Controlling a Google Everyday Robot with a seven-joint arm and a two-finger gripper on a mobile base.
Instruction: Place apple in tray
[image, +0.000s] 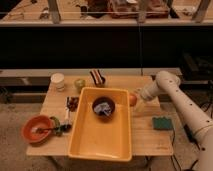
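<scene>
On the wooden table (145, 137) stands the tray (80, 142), a deep yellow plastic bin with a raised rim, and it takes the middle of the table. Inside it, toward the far end, sits a small dark bowl (96, 105) with something pale bluish-white in it; I cannot tell what this is.

The apple (132, 99), small and orange-yellow, is on the table just outside the right wall of the tray, near its far right corner. It is not in the tray.

The white arm (176, 96) reaches in from the right side, and the gripper (138, 102) is low over the table, right beside the apple on its right. The gripper is wide open, but whether it touches the apple, I cannot tell.

Behind the tray, along the far edge of the table, there is a white cup (58, 80), a pale green round object (79, 83) and a dark striped thing (98, 77). To the left of the tray is an orange-red bowl (35, 129) with a utensil lying in it, and some small dark and green things lie between this bowl and the tray. To the right of the tray, nearer to me than the gripper, lies a green sponge (162, 123).
</scene>
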